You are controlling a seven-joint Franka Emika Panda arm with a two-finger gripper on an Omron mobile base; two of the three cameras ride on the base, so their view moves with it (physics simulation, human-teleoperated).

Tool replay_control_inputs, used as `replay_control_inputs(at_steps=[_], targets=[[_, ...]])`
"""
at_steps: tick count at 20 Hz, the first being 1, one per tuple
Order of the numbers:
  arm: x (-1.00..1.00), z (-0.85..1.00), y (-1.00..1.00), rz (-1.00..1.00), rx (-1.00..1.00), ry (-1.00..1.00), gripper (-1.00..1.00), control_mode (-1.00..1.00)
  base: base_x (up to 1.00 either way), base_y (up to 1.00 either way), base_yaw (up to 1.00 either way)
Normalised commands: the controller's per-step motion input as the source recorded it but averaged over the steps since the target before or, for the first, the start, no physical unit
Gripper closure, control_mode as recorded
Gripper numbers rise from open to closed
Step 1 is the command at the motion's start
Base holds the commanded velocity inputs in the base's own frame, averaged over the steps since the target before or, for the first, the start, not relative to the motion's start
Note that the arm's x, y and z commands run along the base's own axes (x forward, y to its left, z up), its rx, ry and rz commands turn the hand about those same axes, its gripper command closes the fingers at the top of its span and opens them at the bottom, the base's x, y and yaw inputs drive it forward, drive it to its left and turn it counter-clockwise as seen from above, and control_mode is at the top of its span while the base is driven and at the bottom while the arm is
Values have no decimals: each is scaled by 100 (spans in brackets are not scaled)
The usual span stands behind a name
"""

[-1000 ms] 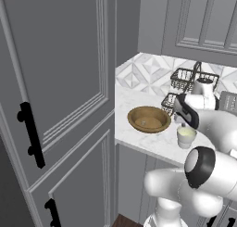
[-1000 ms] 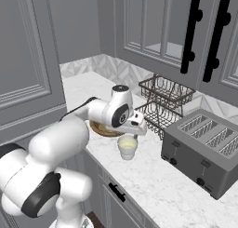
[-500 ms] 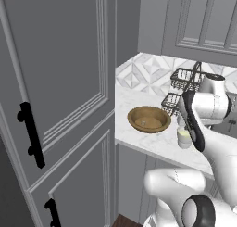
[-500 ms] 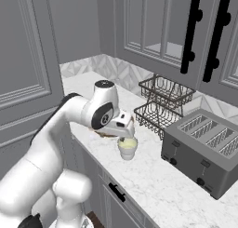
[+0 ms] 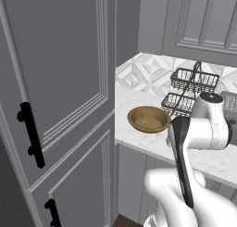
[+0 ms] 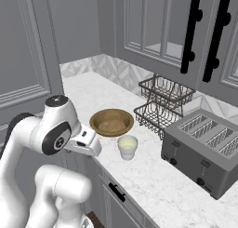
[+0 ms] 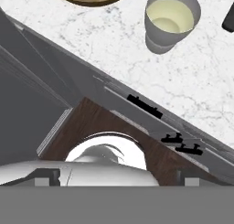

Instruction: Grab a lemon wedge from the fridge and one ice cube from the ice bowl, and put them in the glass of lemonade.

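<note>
Round brown wooden ice bowl [image 6: 111, 122] sits beside short pale glass of lemonade [image 6: 127, 147] on veined white marble counter [image 6: 153, 185]. Black wire rack [image 6: 163, 103] and brushed-metal toaster [image 6: 207, 150] nearby. Gripper [image 6: 88, 143] jaws wide apart, holding nothing.

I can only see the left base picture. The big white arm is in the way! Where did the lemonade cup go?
Observer: It's behind the arm for you. In the right base view the glass of lemonade stands on the counter, close beside the ice bowl but not touching it.
Operator: Is there still lemonade inside?
Observer: Yes. The hand view looks down into the glass, and there is pale yellow liquid in it. I can't tell whether anything floats in it.
</note>
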Motion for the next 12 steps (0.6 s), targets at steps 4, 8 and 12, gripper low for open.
replay_control_inputs(at_steps=[4, 8, 12], targets=[[-21, 21, 16, 0, 0, -6, -100, -100, 0, 0, 0], [0, 0, 0, 0, 0, 0, -100, -100, 0, 0, 0], [0, 0, 0, 0, 0, 0, -100, -100, 0, 0, 0]])
